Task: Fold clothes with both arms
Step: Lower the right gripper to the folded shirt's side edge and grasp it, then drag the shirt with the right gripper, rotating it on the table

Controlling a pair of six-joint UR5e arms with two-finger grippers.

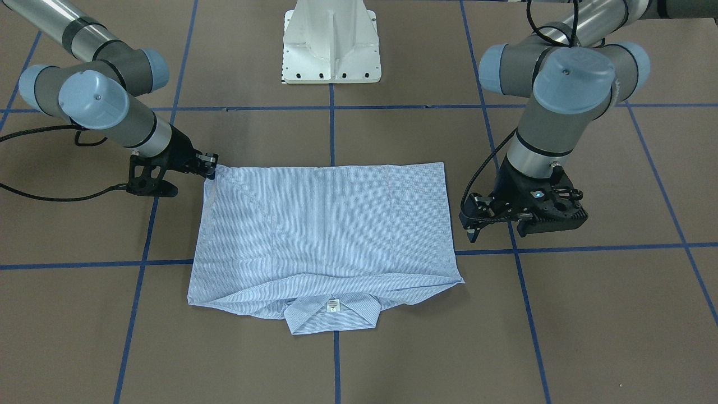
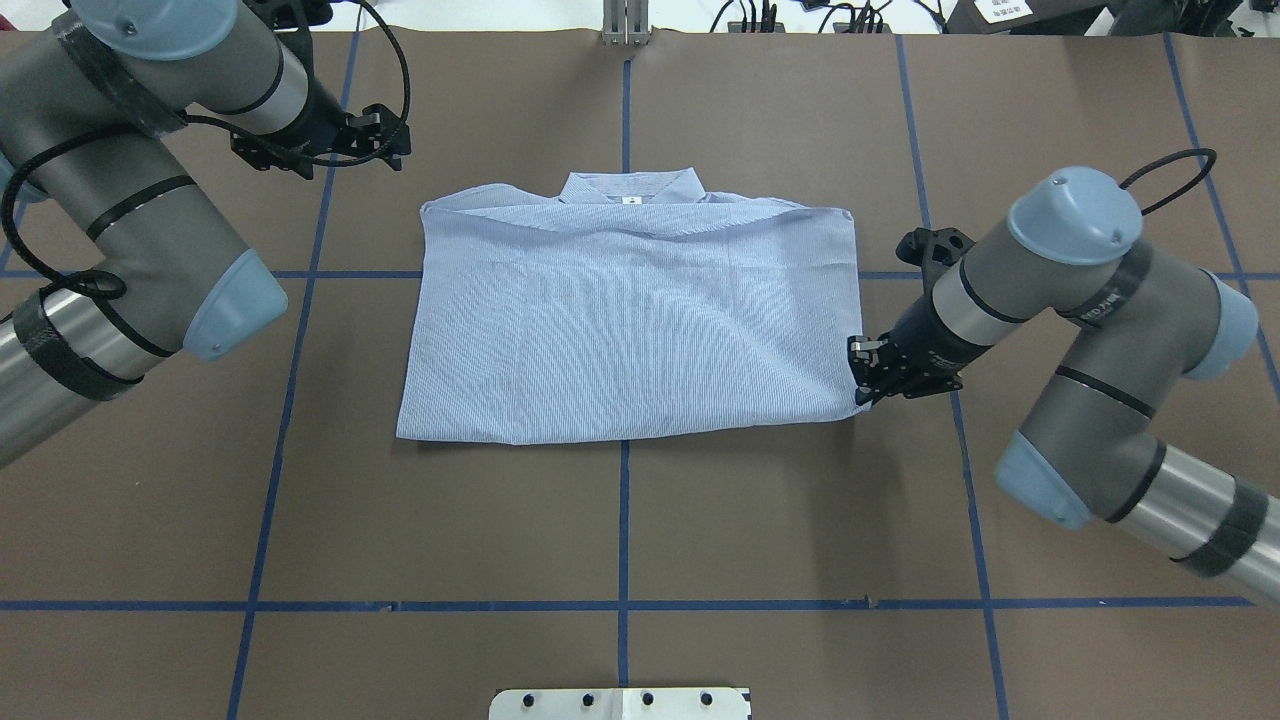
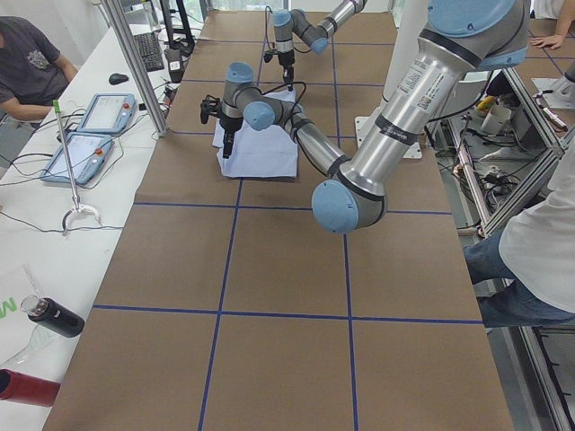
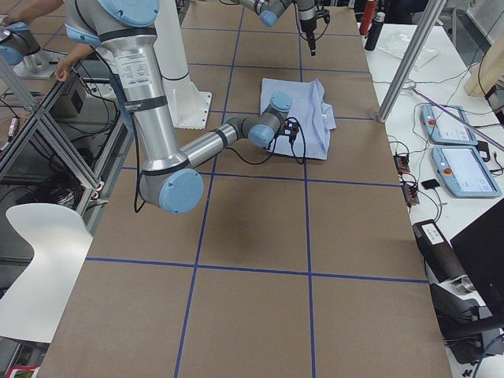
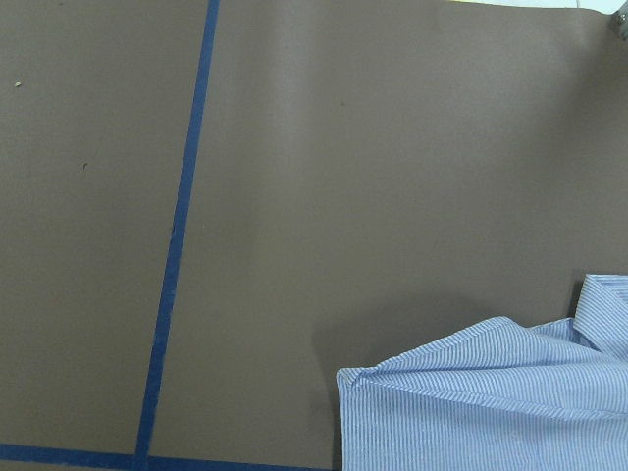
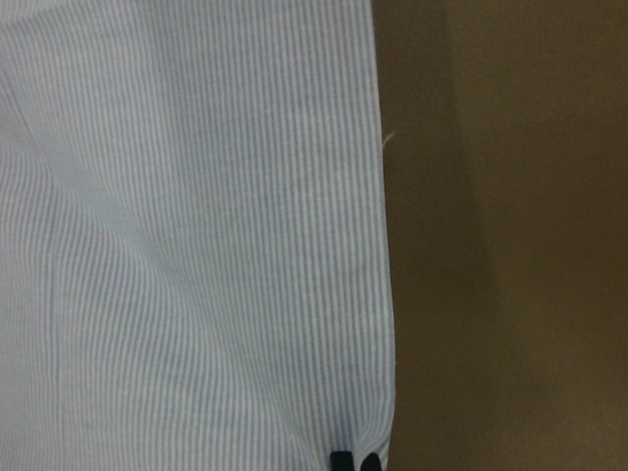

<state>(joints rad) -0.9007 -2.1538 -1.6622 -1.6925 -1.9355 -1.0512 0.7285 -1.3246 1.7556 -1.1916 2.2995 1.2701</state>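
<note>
While the right gripper point(image 2: 866, 388) pinches the striped shirt point(image 2: 630, 330) by its near right corner for folding, the left gripper point(image 2: 390, 138) hovers open, far left.

Left grey metal jointed arm point(image 1: 547, 129) and right grey metal jointed arm point(image 1: 129, 120) are wearing light blue joint caps, each showing one centre screw. Black cables are looping beside both wrists. Black bands are ringing the silver tubes. White pedestal base point(image 1: 332, 45) is showing dark bolt holes.
</note>
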